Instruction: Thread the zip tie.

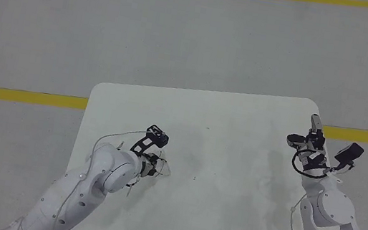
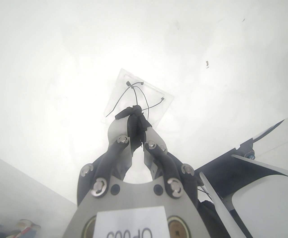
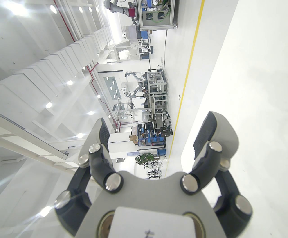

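Black nylon is pinched in the left hand (image 2: 134, 115), whose fingers are pressed together on one end of a zip tie (image 2: 135, 97); I cannot tell whether that end is the tail or the head. From the grip the tie's long axis runs straight out ahead of the fingertips, low over a clear plastic tray (image 2: 153, 89), pointing toward the tray's far corner. Two other ties (image 2: 155, 104) cross it there. Seen from above, this group lies at about 9 o'clock on the white worktop (image 1: 227, 209). Farther off, at about 3 o'clock by the worktop's edge, the right hand (image 3: 155, 119) hangs with its fingers wide apart and nothing between them, aimed toward 12 o'clock. By my reading the step is the pick-up: no loop is formed and threading has not begun. The next move likely calls for lifting the tie free of its neighbours, then bringing the right hand across to steady the head so the tail can enter its slot.
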Controlling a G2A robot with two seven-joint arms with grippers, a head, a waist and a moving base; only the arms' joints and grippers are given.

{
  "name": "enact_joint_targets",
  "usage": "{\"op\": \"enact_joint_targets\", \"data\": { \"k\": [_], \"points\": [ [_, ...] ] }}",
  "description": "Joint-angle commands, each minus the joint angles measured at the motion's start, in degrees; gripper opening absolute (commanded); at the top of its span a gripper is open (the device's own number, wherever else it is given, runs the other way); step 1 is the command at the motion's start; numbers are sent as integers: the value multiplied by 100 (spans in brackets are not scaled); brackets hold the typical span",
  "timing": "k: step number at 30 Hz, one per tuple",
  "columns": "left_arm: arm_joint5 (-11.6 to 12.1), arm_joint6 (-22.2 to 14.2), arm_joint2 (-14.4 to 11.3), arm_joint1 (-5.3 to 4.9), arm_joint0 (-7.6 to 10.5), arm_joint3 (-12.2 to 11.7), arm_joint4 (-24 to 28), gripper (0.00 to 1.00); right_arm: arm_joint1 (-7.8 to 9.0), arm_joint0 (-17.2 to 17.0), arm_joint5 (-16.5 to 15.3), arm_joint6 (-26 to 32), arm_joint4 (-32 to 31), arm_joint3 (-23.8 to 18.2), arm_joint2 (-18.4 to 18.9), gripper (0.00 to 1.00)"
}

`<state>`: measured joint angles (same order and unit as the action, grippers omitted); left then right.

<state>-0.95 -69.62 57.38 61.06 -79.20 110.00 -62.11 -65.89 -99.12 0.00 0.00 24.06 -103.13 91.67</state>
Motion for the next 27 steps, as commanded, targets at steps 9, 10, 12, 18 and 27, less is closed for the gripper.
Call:
{"op": "enact_joint_targets", "data": {
  "k": [9,10,12,18,27],
  "points": [
    [0,0,0,0,0,0,0,0,0,0,0,0,0,0,0,100],
    [0,0,0,0,0,0,0,0,0,0,0,0,0,0,0,100],
    [0,0,0,0,0,0,0,0,0,0,0,0,0,0,0,100],
    [0,0,0,0,0,0,0,0,0,0,0,0,0,0,0,100],
    [719,-344,416,-69,173,-540,1211,0,0,0,0,0,0,0,0,100]
  ]
}}
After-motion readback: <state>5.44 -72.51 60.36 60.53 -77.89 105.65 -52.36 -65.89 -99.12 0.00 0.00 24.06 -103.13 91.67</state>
